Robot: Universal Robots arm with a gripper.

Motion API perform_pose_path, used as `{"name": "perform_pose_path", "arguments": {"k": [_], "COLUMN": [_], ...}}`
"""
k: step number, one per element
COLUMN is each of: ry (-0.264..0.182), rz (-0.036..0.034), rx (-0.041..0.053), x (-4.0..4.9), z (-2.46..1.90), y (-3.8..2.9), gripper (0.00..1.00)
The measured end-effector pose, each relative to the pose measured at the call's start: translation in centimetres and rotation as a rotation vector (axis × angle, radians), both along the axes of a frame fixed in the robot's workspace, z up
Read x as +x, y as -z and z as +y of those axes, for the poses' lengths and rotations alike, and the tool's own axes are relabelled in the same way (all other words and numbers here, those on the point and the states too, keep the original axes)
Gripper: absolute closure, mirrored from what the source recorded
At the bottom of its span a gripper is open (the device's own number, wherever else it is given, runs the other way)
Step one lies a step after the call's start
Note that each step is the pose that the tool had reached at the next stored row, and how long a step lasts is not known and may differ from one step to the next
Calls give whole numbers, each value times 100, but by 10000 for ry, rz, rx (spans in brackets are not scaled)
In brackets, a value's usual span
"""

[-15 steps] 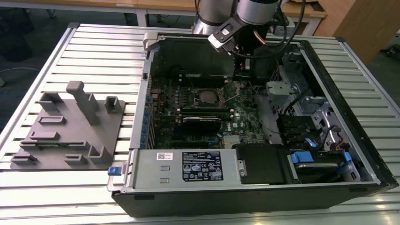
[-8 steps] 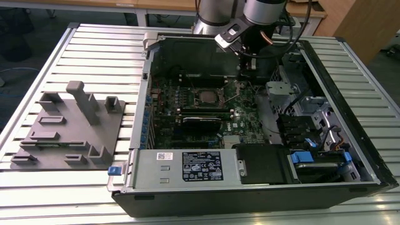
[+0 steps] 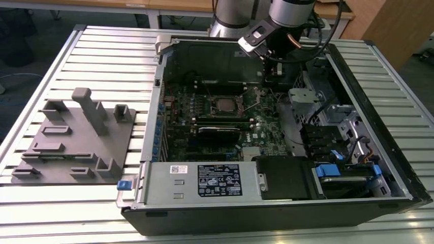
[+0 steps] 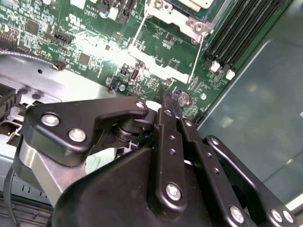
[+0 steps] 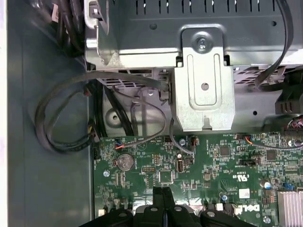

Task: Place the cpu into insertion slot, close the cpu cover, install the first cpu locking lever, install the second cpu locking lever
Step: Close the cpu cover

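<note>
- Gripper (image 5: 163, 194): fingers pressed together, nothing seen between them. The tip is low over the motherboard (image 5: 208, 170), near the coin cell (image 5: 125, 161). In the exterior view it hangs at upper centre of the frame, inside the open computer case (image 3: 271, 221).
- Task object: the cpu (image 3: 222, 104) sits in the insertion slot (image 3: 235, 105) at the centre of the exterior view, toward that view's left of the gripper. The cpu cover (image 4: 177, 19) appears to stand open, tilted toward the gripper.
- Levers: one wire lever (image 4: 136, 34) and the other wire lever (image 4: 197, 56) slant out from the socket frame, apparently unlatched.
- Step in hand (judged): closing the cpu cover. A closed tip suits pushing. Contact is best made near the cover's free edge, swinging it over onto the cpu.
- Edges: the memory slots (image 4: 241, 33) flank the socket, and small board components lie under the rods, so a slipping tip would strike them.
- Open room: the case wall (image 5: 42, 198), looped cables (image 5: 61, 109) and a metal bracket (image 5: 204, 90) crowd the gripper's side. The space over the board toward the socket looks freer.
</note>
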State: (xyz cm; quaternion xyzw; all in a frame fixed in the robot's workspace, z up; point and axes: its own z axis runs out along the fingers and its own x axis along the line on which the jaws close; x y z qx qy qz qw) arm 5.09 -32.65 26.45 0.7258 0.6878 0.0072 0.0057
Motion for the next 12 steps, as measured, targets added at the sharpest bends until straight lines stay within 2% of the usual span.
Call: {"name": "perform_pose_path", "arguments": {"k": [6,12], "ry": [-1,-1], "rz": [0,0], "rx": [-17,-131], "x": [1,0], "z": [0,0], "y": [30,102], "gripper": [90,90]}}
